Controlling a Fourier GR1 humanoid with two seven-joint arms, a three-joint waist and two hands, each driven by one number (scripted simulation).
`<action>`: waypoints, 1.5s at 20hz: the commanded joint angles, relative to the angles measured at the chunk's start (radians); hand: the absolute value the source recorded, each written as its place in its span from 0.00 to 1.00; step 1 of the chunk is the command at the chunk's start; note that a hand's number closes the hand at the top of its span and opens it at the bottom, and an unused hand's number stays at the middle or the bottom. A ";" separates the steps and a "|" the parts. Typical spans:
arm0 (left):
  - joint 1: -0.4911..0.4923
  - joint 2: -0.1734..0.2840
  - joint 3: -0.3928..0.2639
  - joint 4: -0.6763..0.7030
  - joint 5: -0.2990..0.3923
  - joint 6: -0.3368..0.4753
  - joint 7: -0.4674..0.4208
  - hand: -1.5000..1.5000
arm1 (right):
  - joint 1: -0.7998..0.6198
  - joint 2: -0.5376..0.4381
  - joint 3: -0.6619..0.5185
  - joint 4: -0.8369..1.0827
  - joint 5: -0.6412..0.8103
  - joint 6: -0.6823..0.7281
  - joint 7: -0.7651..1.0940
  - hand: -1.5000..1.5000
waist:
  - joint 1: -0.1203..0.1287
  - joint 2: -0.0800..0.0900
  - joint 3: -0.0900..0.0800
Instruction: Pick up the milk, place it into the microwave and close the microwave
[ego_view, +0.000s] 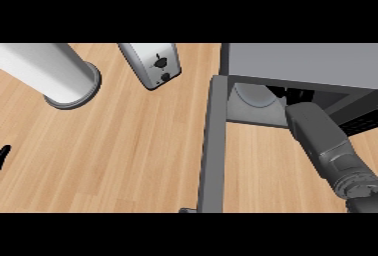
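Left hand (4, 154): I see only a sliver of it at the far left edge, low on the wooden counter (111, 150). The black fingers that show are straight, point upward, and hold nothing.

To its right, at the upper left of the counter, a large pale cylinder (52, 67) stands on a grey ringed base. Next comes a small silvery appliance (151, 62) with black knobs on its face, standing apart from the cylinder and tilted in the view.

Right of centre, the microwave's door (210, 145) stands open, swung out toward me and seen edge-on as a long dark grey bar. The microwave (303, 62) itself fills the upper right corner, its grey top toward the camera and its opening just below.

Inside that opening, close behind the door hinge, lies a pale rounded shape (255, 97). I cannot tell whether this is the milk or part of the oven's floor, and I cannot place the milk anywhere else.

At the far right, the right forearm (321, 137) rises from the lower corner and its end enters the opening. The right hand is hidden beyond it, and I cannot tell its state or whether it holds anything.
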 joint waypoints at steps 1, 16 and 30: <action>-0.041 0.019 -0.008 0.023 0.002 0.005 0.019 0.00 | -0.012 -0.008 0.032 0.025 0.036 -0.018 0.005 0.00 | 0.006 0.006 0.000; -0.053 0.012 -0.022 0.050 -0.039 0.005 -0.006 0.00 | -0.024 0.073 0.045 0.004 0.059 -0.092 0.022 0.00 | 0.023 0.005 0.000; -0.056 0.016 -0.014 0.080 -0.055 -0.007 -0.051 0.00 | -0.036 0.088 0.044 0.005 0.066 -0.032 0.043 0.00 | -0.006 -0.011 -0.001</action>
